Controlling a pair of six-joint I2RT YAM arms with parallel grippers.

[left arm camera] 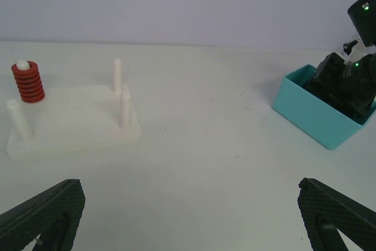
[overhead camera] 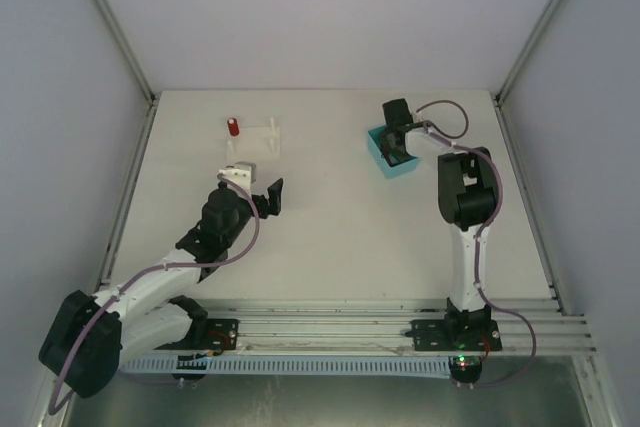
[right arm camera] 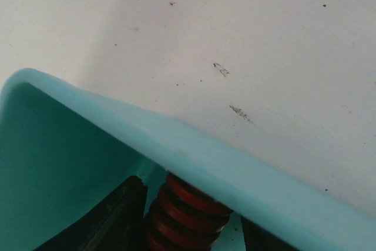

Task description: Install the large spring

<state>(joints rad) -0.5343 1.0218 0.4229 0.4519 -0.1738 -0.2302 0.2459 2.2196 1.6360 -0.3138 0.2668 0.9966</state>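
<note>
1 red, thick-coiled large spring (right arm camera: 185,216) stands in teal bin (right arm camera: 176,145).

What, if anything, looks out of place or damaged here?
Nothing stands out. The peg block sits flat, pegs upright, one red spring seated on a peg; the right pincer straddles a second spring in the teal bin.

The pale table (overhead camera: 330,237) carries a white peg base (overhead camera: 255,140) and, well apart to its right, a teal bin (overhead camera: 377,154).
</note>
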